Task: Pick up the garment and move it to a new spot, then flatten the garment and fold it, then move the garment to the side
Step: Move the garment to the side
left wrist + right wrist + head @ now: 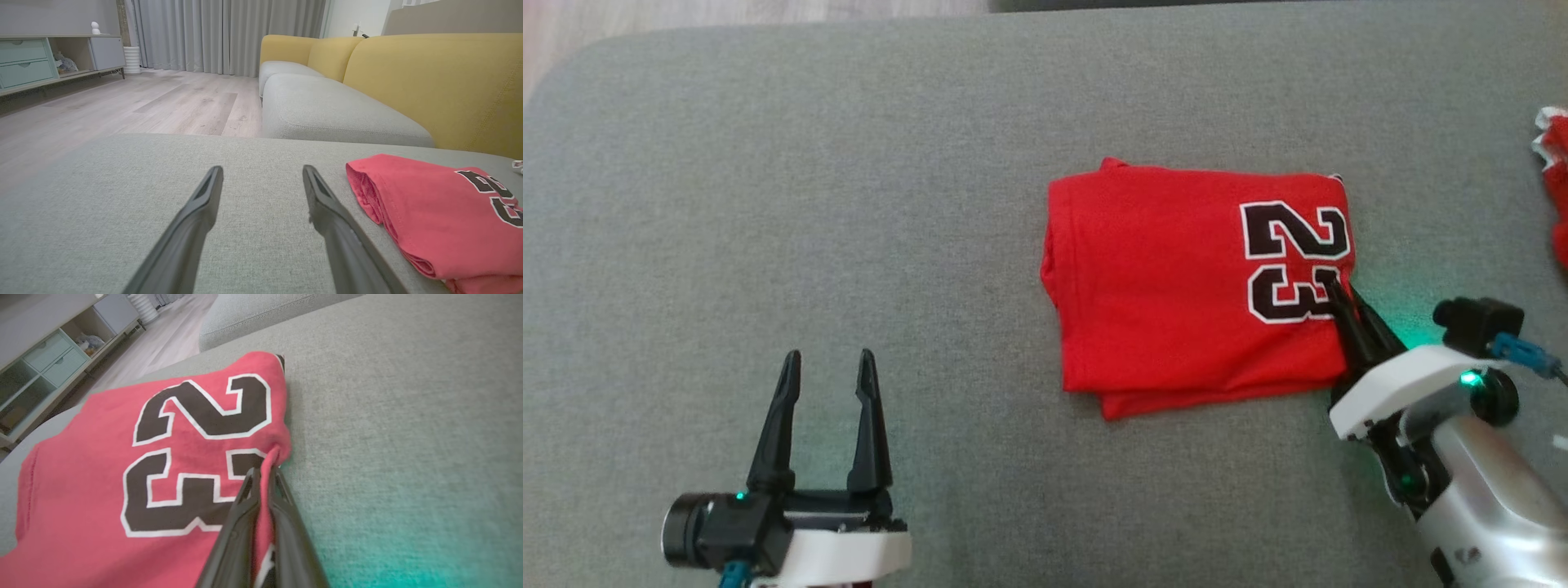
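Note:
The garment [1168,278] is a red jersey with a black "23", folded into a rectangle on the grey cushion [768,204], right of centre. My right gripper [1335,286] is shut on the garment's right edge beside the number; in the right wrist view red cloth [196,457] is pinched between the two dark fingers [233,539]. My left gripper [829,359] stands open over bare cushion at the lower left, well apart from the garment [429,212], with nothing between its fingers [196,212].
Another red and white cloth [1553,180] lies at the far right edge of the cushion. Yellow sofa backs [429,81] rise behind a second grey seat. Wooden floor [143,102] and a low cabinet [49,57] lie beyond the cushion's far edge.

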Controlling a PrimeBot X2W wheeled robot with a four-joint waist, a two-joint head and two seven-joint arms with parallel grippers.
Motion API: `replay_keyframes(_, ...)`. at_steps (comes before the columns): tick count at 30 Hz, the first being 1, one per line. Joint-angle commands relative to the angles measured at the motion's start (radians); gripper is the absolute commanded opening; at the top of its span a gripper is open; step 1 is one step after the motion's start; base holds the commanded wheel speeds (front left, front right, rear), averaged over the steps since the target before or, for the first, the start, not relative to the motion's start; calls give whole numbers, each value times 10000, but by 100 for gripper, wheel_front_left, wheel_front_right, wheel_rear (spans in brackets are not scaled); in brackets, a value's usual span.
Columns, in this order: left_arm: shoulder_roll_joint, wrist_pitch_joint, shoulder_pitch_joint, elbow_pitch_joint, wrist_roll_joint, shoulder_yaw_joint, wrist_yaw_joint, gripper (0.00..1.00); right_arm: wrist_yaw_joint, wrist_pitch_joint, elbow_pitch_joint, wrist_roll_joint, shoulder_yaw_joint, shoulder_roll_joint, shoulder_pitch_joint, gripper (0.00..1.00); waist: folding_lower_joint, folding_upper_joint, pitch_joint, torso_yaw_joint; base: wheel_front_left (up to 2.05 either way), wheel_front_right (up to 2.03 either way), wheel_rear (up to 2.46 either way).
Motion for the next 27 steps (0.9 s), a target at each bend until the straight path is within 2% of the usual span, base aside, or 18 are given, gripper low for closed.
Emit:
replay_keyframes(1, -26, -95, -342, -328, 74, 229, 104, 100, 67, -167, -153, 139, 284, -218, -235, 0, 0, 0, 83, -67, 0, 0, 0)
replay_keyframes(9, -26, -95, -528, -429, 145, 302, 100, 100, 67, -651, -340, 92, 627, -1427, -1473, 0, 0, 0, 735, -657, 0, 0, 0)
replay_keyframes(10, -26, -95, -528, -429, 145, 302, 100, 100, 67, -651, -340, 92, 627, -1427, -1473, 0, 0, 0, 735, -657, 0, 0, 0)
replay_keyframes(15, -26, -95, -844, -528, 271, 439, 38, 100, 67, -453, -771, -405, 325, -2516, -2526, 0, 0, 0, 1524, -1337, 0, 0, 0)
replay_keyframes(20, -26, -95, -1241, -580, 369, 536, -56, 100, 67, 8, -1185, -967, -596, -3185, -3121, 0, 0, 0, 2164, -1878, 0, 0, 0)
replay_keyframes(27, -26, -95, -1747, -540, 368, 546, -124, 100, 67, 930, -2051, -1926, -2545, -3753, -2996, 0, 0, 0, 2735, -2353, 0, 0, 0)
